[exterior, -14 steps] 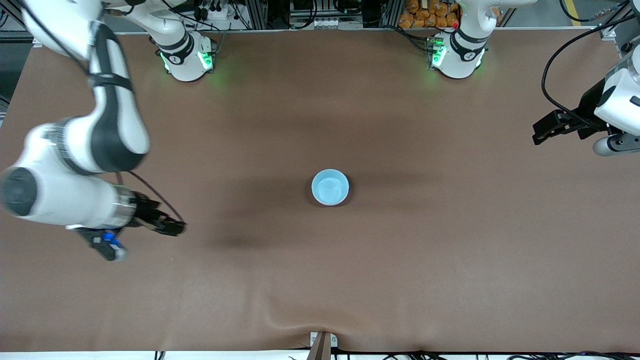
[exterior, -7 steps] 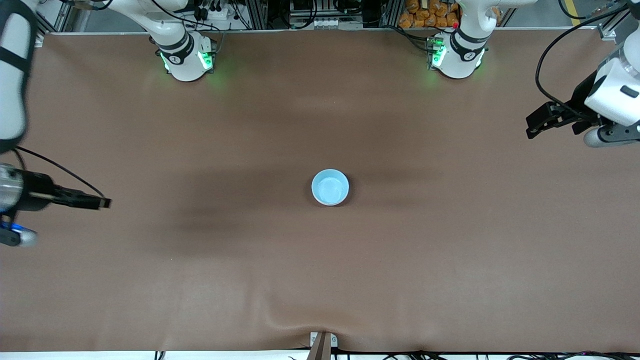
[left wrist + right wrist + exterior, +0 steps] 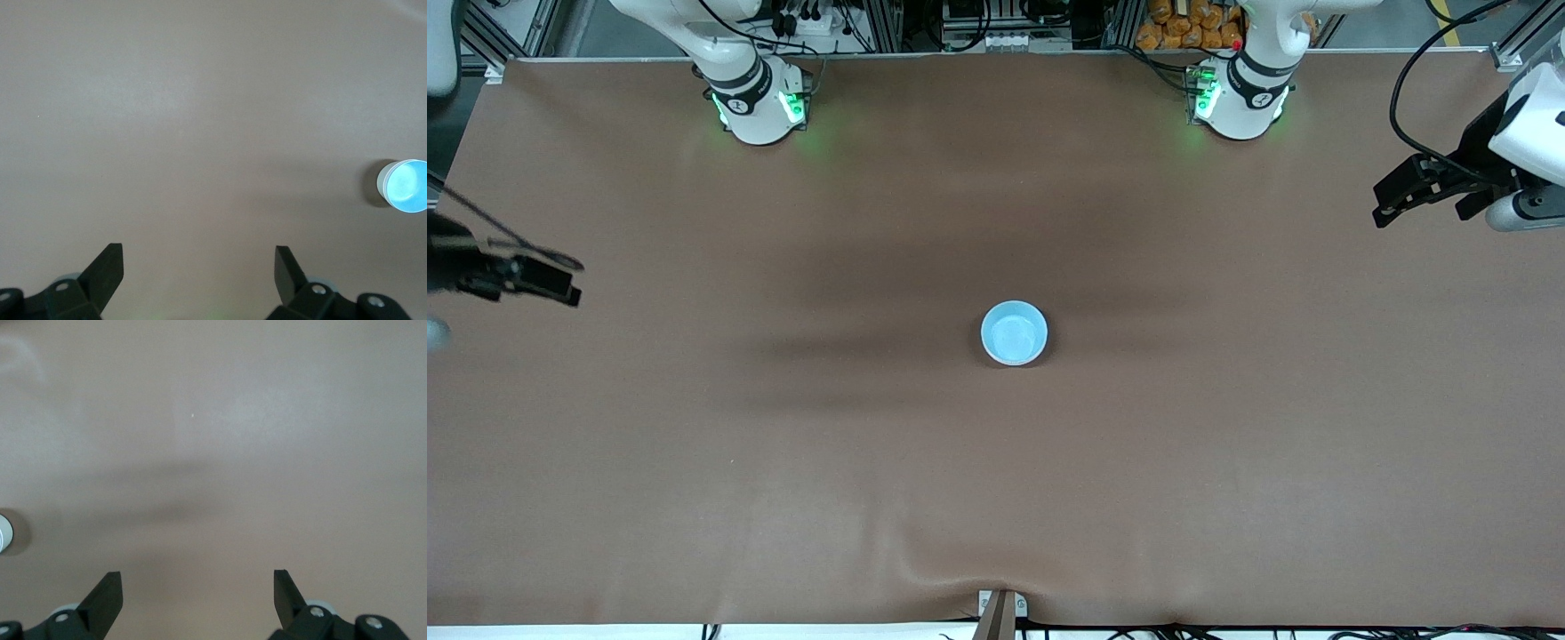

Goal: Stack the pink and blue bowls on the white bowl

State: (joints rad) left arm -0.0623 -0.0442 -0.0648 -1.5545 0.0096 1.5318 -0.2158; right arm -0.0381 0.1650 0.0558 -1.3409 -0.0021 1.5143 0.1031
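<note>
desk front edge: brown matte covering on the desk (image 3: 800, 498), smooth but with a soft buckle nearest the front camera, next to a small metal bracket (image 3: 1000, 609) at the rim.
bowl stack: blue bowl (image 3: 1014, 332) sits upright near the middle of the desk, round, plain, light plastic with a smooth inside; only its blue top shows from above, and the left wrist view shows a pale side wall under the blue rim (image 3: 402, 185), so i judge the pink and white bowls are nested beneath it, though neither can be told apart by colour.
task state: judged finished, since no loose bowl lies anywhere else on the desk.
right claw: right claw (image 3: 547, 280) hangs over the desk's margin at the right arm's end, well apart from the stack; fingers (image 3: 107, 593) spread wide and holding nothing, likely drawn aside so the stack stands free.
left claw: left claw (image 3: 1392, 200) is over the margin at the left arm's end, also well apart from the stack; fingers (image 3: 110, 267) wide, nothing between them; this arm looks to be waiting.
arm bases: two white bases with green lights, right base (image 3: 756, 107) and left base (image 3: 1240, 98), farthest from the front camera.
</note>
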